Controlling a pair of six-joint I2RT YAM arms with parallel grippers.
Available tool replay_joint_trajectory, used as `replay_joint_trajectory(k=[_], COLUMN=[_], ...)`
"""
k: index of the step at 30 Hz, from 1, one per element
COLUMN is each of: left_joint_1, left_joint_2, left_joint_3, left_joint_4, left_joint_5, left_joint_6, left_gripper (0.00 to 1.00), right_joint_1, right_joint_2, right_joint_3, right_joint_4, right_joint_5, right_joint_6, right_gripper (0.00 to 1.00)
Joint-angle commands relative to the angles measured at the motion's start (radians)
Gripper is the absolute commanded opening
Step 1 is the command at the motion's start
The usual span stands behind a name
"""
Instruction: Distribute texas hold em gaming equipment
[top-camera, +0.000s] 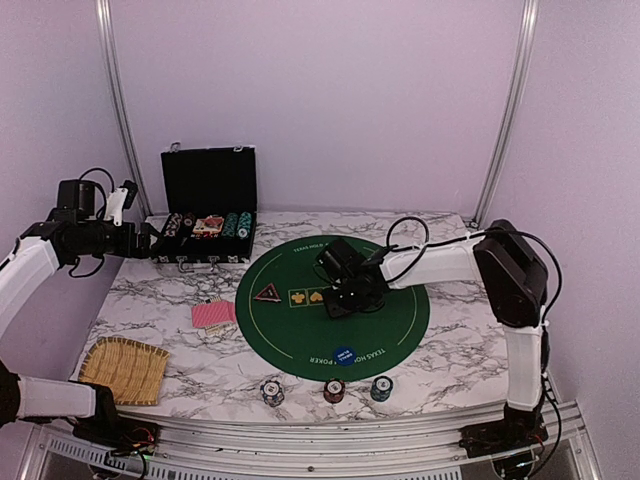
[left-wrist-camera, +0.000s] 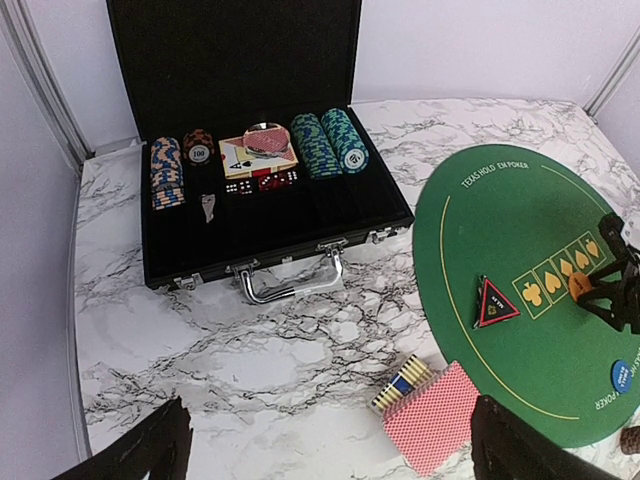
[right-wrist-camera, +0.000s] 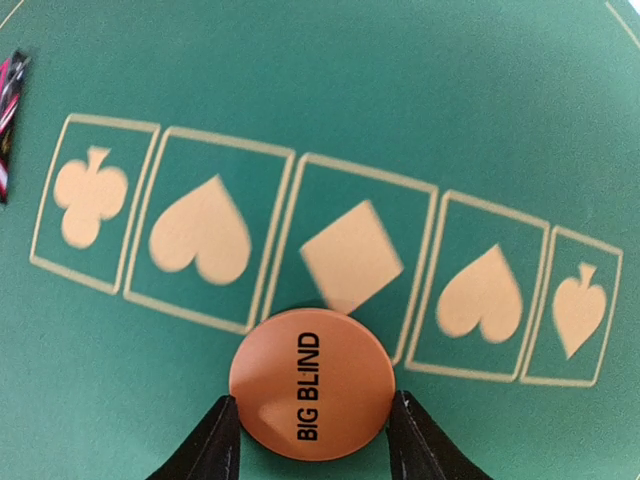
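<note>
The woven straw mat (top-camera: 125, 368) lies well behind the left gripper (left-wrist-camera: 328, 420), at the near left corner of the tabletop (top-camera: 450, 360). That gripper hangs above the marble with its jaws spread as wide as they go and nothing between them. Straight ahead of it stands the open black chip case (left-wrist-camera: 230, 60), with rows of poker chips (left-wrist-camera: 165, 175) standing on edge inside. Just below this gripper and a little to its right lie the red-backed playing cards (left-wrist-camera: 432, 415), fanned slightly, beside the rim of the green felt (top-camera: 400, 330).

On the felt, the dark triangular button (top-camera: 267, 294) sits to the left of the right gripper (right-wrist-camera: 312, 430), beside the printed club box. The right gripper is low over the middle of the felt, half closed, its two fingers (right-wrist-camera: 215, 440) pressed against opposite edges of the orange button (right-wrist-camera: 312, 385), which reads BIG BLIND and overlaps the printed diamond box. The blue button (top-camera: 345, 355) rests on the felt nearer the arm bases than this gripper. Nearer still, off the felt, three chip stacks (top-camera: 334, 390) stand in a row.
</note>
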Motion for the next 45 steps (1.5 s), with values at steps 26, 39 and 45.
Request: replay_joint_trajectory(k=[26, 39, 45], left_joint_1=[0.003, 0.003, 0.003], left_joint_2=[-0.017, -0.016, -0.029], left_joint_3=[0.019, 0.02, 0.016], left_joint_4=[-0.057, -0.06, -0.066], left_joint_5=[0.018, 0.01, 0.009], left_joint_6=[0.024, 0.022, 0.02], left_gripper=[0.99, 0.99, 0.99], right_joint_1=[-0.259, -0.233, -0.069], right_joint_2=[0.452, 0.176, -0.062], right_joint_3=[0.624, 0.427, 0.086], right_joint_4=[-0.098, -0.097, -0.07], right_joint_5=[-0.058, -0.07, -0.172], right_joint_6=[-0.188, -0.192, -0.215], right_gripper=[0.5, 0.78, 0.75])
